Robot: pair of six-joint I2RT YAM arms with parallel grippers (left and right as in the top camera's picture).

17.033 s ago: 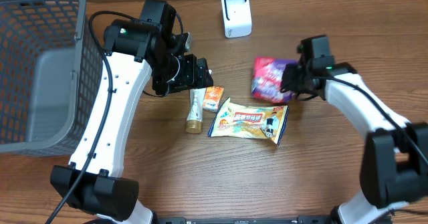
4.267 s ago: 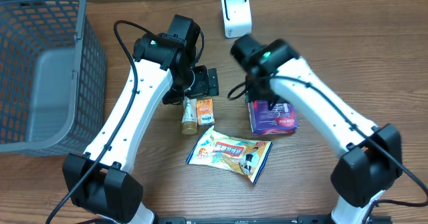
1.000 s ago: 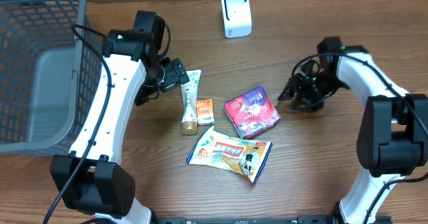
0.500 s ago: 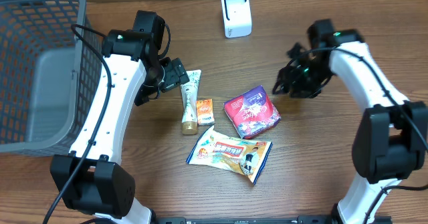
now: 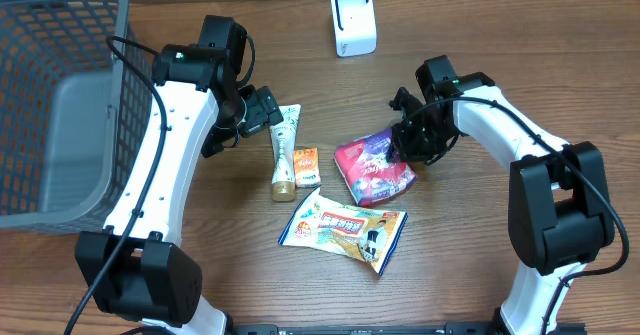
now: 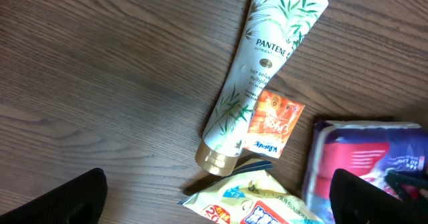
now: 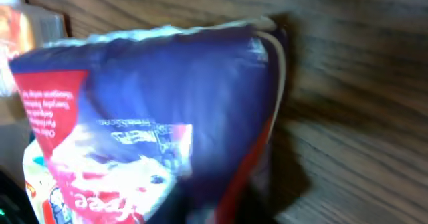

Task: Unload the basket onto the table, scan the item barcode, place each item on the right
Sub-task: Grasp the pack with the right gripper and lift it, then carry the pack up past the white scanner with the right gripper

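**Right hand at the purple pack's edge, left hand wide open beside the tube**

Nearest you, the yellow snack bag (image 5: 345, 230) lies flat just on the near side of the purple pack (image 5: 372, 167), its far corner almost touching the pack's near edge. The red print on it is too small to read.

The purple pack, your item to scan, lies mid-bench with a red panel and white writing on its face. It fills your right wrist view, but the writing there is too blurred to read. Your right arm rises from its base to the near right of the pack, bends at an elbow to the right of it, and reaches away and to the left. That puts the right hand (image 5: 406, 145) at the pack's far right edge. Its fingers are nearly shut there, closing on the pack's edge.

Just left of the pack lies a small orange sachet (image 5: 306, 165), touching the tube (image 5: 286, 150) beyond it. The tube reads "PANTENE" over a bamboo-leaf print, with its gold cap toward you and its crimped end away. Your left arm runs up the left side and folds back at the wrist. The left hand (image 5: 265, 112) hovers left of the tube's crimped end, fingers spread wide and gripping nothing.

Bare bench (image 5: 480, 275) shows to the right of the pack and between the pack and the white scanner (image 5: 353, 21), which stands upright well beyond it. The grey mesh basket (image 5: 70, 20) sits far to the pack's left, past your left arm.
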